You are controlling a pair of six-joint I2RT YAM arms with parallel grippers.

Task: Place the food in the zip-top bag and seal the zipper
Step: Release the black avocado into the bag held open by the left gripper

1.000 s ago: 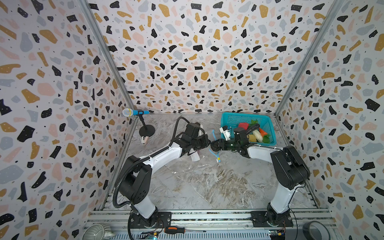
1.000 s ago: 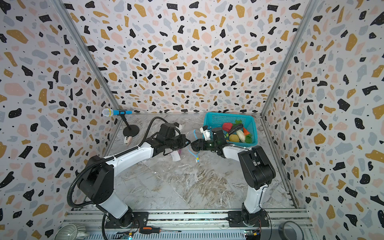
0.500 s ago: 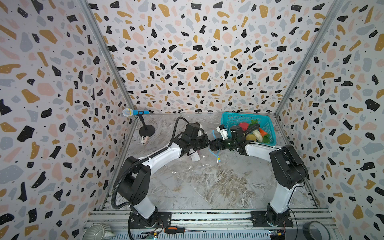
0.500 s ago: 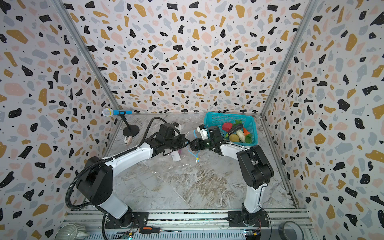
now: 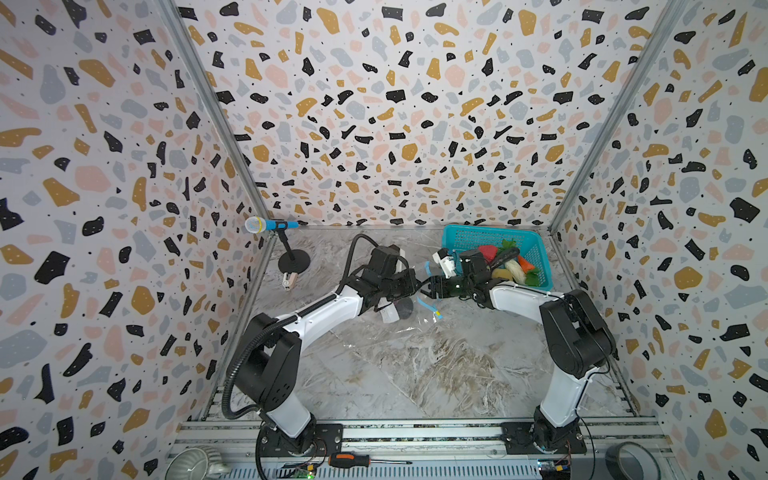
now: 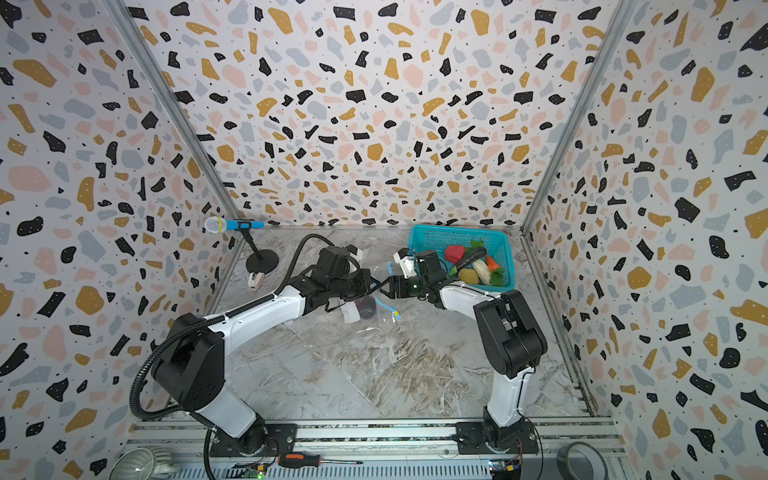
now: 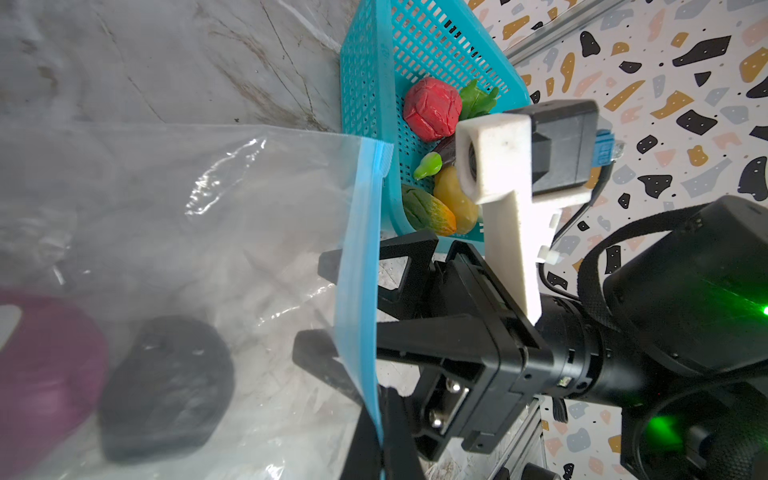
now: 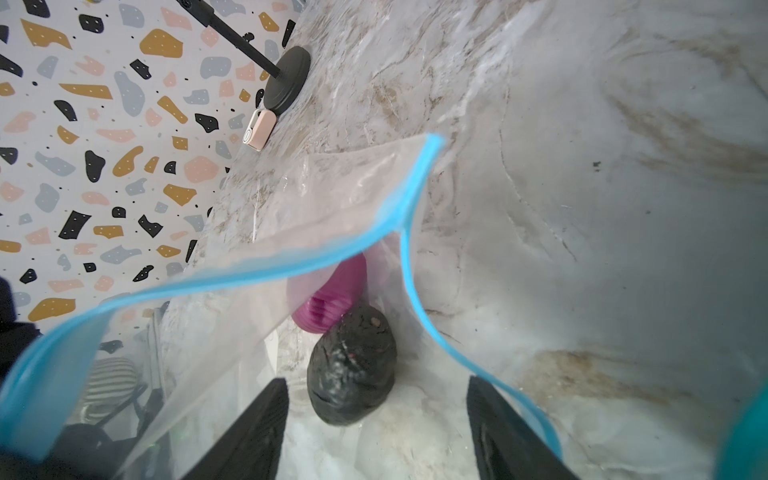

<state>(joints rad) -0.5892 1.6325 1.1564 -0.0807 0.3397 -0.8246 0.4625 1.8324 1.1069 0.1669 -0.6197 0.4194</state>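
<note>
The clear zip-top bag (image 5: 409, 332) lies mid-table, its mouth lifted. My left gripper (image 7: 380, 440) is shut on the blue zipper (image 7: 361, 270) strip and holds that lip up. My right gripper (image 8: 376, 384) stands open inside the mouth, its fingers (image 7: 332, 262) just past the strip with nothing between them. A dark lumpy piece (image 8: 353, 370) and the purple onion (image 8: 332, 295) lie inside the bag. In both top views the two grippers meet over the bag mouth (image 5: 422, 284) (image 6: 380, 286). The rest of the food (image 5: 511, 266) sits in the basket.
The teal mesh basket (image 5: 469, 239) stands at the back right, close behind the right wrist. A microphone on a stand (image 5: 266, 225) and a small pink device (image 5: 289, 280) are at the back left. A screwdriver (image 5: 353, 460) and a tape roll (image 5: 629, 461) lie on the front rail.
The right gripper's jaws have opened wider at the bag mouth. The left gripper has kept its hold on the zipper edge.
</note>
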